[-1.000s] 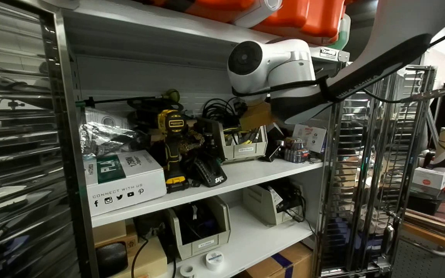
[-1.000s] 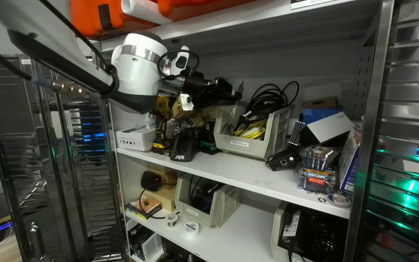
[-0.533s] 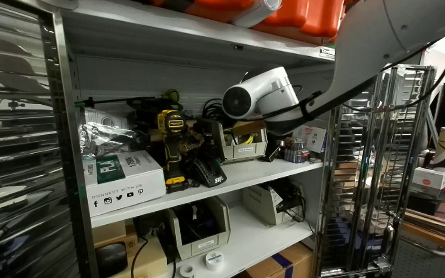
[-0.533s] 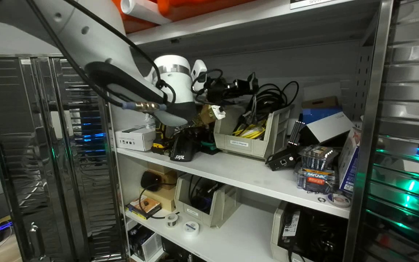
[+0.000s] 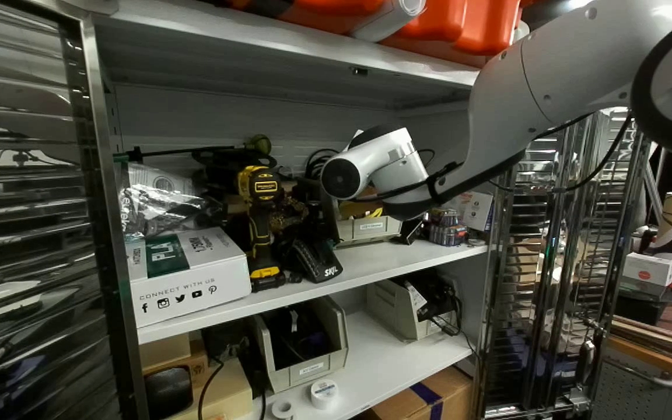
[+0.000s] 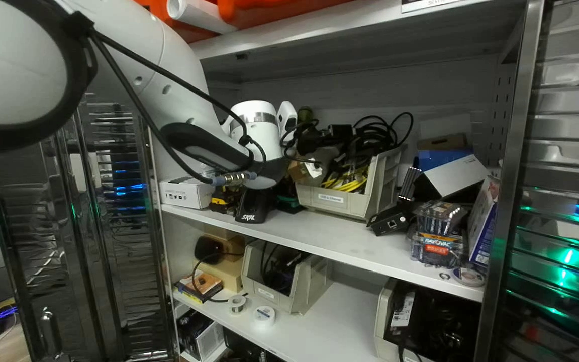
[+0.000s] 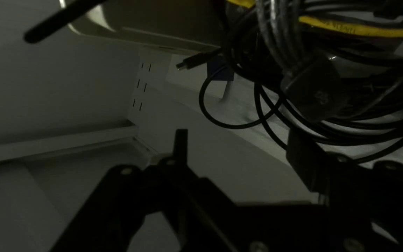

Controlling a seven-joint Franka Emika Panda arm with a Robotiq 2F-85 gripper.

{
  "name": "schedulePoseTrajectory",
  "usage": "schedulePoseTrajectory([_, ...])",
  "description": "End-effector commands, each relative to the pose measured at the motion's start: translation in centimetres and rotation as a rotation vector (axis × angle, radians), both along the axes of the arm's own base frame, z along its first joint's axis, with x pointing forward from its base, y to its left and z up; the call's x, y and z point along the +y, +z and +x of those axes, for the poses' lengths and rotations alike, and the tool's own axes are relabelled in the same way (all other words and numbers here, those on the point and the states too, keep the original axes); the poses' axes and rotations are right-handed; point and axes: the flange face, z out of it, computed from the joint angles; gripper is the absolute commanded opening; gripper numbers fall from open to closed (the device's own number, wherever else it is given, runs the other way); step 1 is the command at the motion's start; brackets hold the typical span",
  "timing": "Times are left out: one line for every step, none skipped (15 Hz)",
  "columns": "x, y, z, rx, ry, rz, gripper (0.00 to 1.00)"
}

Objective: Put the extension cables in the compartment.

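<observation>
Near the upper bin, the jaws stand wide, holding nothing; the black cables, likely the target, loop above its rim, off-centre from the jaws.

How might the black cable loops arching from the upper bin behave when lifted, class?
The black loops are probably floppy: thin and curving freely. They may be slightly springy, as some arch above the bin. They could snag, since other cables crowd them in the wrist view.
</observation>
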Motion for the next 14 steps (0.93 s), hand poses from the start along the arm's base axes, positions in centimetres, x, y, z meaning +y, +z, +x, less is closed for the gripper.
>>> schedulePoseTrajectory([0.2, 3.4, -0.8, 0.007, -0.001, 0.043, 1.00])
schedulePoseTrajectory([0.3, 3.9, -1.7, 0.034, 0.000, 0.072, 1.00])
schedulePoseTrajectory([0.3, 4.2, -2.5, 0.068, -0.002, 0.102, 1.00])
schedulePoseTrajectory([0.5, 4.1, -3.8, 0.131, 0.003, 0.148, 1.00])
schedulePoseTrajectory([0.6, 3.9, -5.0, 0.173, 0.002, 0.182, 1.00])
schedulePoseTrajectory([0.7, 3.6, -6.3, 0.215, 0.004, 0.220, 1.00])
schedulePoseTrajectory([0.9, 3.4, -7.4, 0.252, 0.012, 0.263, 1.00])
schedulePoseTrajectory([1.1, 3.5, -8.7, 0.288, 0.019, 0.309, 1.00])
schedulePoseTrajectory([1.3, 3.3, -10.0, 0.326, 0.026, 0.354, 1.00])
schedulePoseTrajectory([1.5, 3.3, -11.3, 0.363, 0.034, 0.398, 1.00])
schedulePoseTrajectory([1.6, 3.2, -12.7, 0.401, 0.042, 0.442, 1.00])
schedulePoseTrajectory([1.9, 3.0, -14.1, 0.441, 0.053, 0.481, 1.00])
schedulePoseTrajectory([2.1, 2.9, -15.6, 0.483, 0.064, 0.519, 1.00])
schedulePoseTrajectory([2.3, 2.6, -17.1, 0.528, 0.072, 0.556, 1.00])
